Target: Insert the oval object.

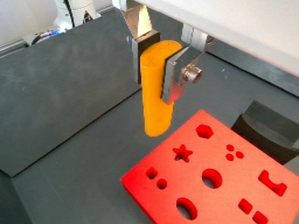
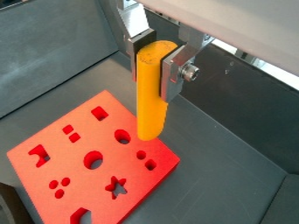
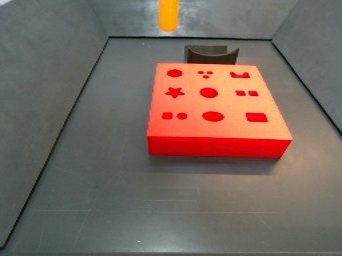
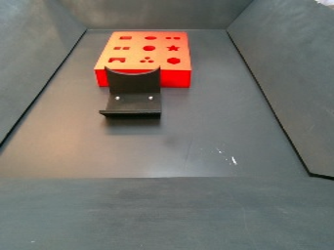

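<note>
My gripper [image 1: 158,74] is shut on the oval object [image 1: 156,96], a smooth orange-yellow peg that hangs upright between the silver fingers [image 1: 177,80]. It shows the same way in a wrist view [image 2: 152,96], with the gripper [image 2: 152,70] clamped on the peg's upper part. The peg's lower end hangs in the air above the dark floor, just beyond an edge of the red block [image 1: 216,175] [image 2: 93,157]. In a side view only the peg's lower end [image 3: 168,14] shows, high beyond the block [image 3: 214,105]; the block has an oval hole [image 3: 211,117]. In a side view the block [image 4: 145,57] shows without peg or gripper.
The dark fixture [image 3: 209,50] [image 4: 132,93] stands on the floor against one end of the red block and shows in a wrist view [image 1: 268,127]. Grey walls [image 3: 80,90] enclose the floor. The block carries several other shaped holes.
</note>
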You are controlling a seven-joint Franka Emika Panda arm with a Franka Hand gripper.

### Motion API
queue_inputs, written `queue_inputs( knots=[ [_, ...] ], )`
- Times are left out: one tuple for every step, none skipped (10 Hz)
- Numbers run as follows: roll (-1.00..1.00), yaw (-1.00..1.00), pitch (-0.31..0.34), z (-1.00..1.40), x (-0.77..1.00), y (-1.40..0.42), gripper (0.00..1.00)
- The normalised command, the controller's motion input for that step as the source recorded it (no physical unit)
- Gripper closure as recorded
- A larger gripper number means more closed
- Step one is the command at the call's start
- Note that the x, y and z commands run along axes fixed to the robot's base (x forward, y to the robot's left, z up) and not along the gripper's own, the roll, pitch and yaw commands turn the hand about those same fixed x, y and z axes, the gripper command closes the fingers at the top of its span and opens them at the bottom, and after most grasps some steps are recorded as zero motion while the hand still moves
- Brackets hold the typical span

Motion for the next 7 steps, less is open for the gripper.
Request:
queue_inputs(
  knots=[
    [-0.01,0.0,0.0,0.0,0.0,-0.02,1.0],
    [0.0,0.0,0.0,0.0,0.09,-0.11,1.0],
    [0.0,-0.19,0.0,-0.24,0.64,-0.38,1.0],
    [0.02,-0.09,0.0,-0.46,0.86,-0.5,1.0],
    [0.08,-0.07,0.0,-0.62,0.9,-0.43,1.0],
    [0.07,-0.06,0.0,-0.6,0.98,-0.33,1.0],
    [0.0,0.0,0.0,-0.49,1.0,-0.02,1.0]
  ],
)
